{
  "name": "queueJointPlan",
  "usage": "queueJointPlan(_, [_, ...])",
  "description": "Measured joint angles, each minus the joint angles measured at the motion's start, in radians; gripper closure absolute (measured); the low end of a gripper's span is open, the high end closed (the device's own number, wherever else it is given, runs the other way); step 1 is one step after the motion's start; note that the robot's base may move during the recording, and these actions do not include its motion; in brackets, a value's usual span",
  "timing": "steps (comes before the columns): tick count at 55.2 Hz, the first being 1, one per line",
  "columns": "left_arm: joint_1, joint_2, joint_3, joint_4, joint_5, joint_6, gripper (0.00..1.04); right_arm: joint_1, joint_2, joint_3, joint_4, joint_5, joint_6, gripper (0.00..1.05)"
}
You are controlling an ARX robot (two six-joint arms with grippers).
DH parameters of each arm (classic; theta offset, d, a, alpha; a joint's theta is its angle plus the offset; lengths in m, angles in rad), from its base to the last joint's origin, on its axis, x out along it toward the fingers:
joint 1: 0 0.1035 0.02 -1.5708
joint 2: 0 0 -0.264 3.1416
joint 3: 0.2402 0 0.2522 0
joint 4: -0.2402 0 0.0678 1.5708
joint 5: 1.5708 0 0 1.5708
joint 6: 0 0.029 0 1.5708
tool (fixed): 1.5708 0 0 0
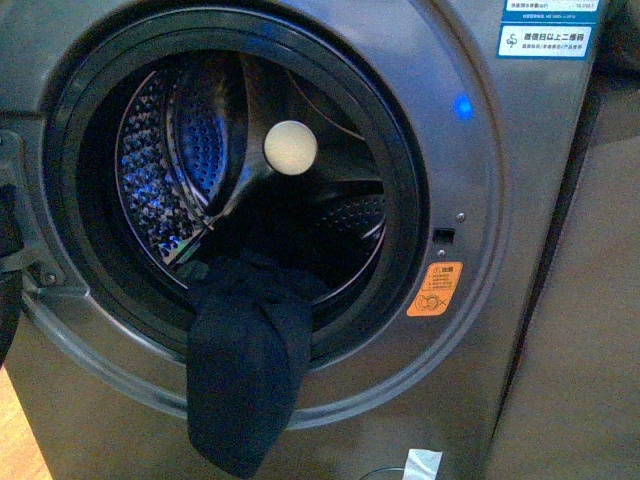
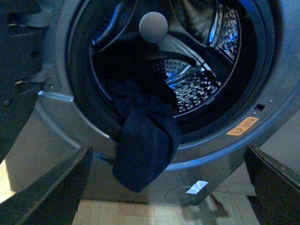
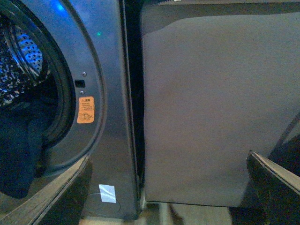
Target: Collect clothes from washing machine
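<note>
Wood floor [image 2: 140, 213] under washing machine [image 1: 485, 150]; clothes [image 1: 240, 380] hang over its rim; left end effector [image 2: 167, 146] and right end effector [image 3: 168, 154] wide, empty.

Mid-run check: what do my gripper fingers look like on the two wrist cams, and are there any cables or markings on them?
Left gripper: two flat, near-black fingers that taper to wedge-shaped tips, with plain surfaces. Right gripper: the same dark wedge-shaped fingers, with a paler line along their edges. No cables or markings show on either in this dim light.
</note>
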Motion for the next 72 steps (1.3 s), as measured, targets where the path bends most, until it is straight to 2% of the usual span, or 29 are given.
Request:
queueJointPlan(7, [-0.089,0.375,0.184,0.148,-0.043,0.052,0.07,0.000,0.000,0.000,0.000,0.000,0.000,0.07])
queueJointPlan(11, [-0.116,0.570,0.311,0.166,-0.060,0.066,0.07,0.000,0.000,0.000,0.000,0.000,0.000,0.07])
queueJointPlan(22, [-0.142,0.850,0.525,0.165,-0.058,0.110,0.07,0.000,0.000,0.000,0.000,0.000,0.000,0.07])
queueJointPlan(30, [-0.145,1.029,0.697,0.120,-0.065,0.135,0.07,0.000,0.000,0.000,0.000,0.000,0.000,0.07])
queueJointPlan(36, [-0.145,1.206,0.900,0.033,-0.068,0.157,0.07,0.000,0.000,0.000,0.000,0.000,0.000,0.07])
queueJointPlan(44, [-0.145,1.348,1.076,-0.055,-0.088,0.194,0.07,0.000,0.000,0.000,0.000,0.000,0.000,0.07])
queueJointPlan(72, [-0.190,1.635,1.469,-0.290,-0.126,0.251,0.07,0.000,0.000,0.000,0.000,0.000,0.000,0.07])
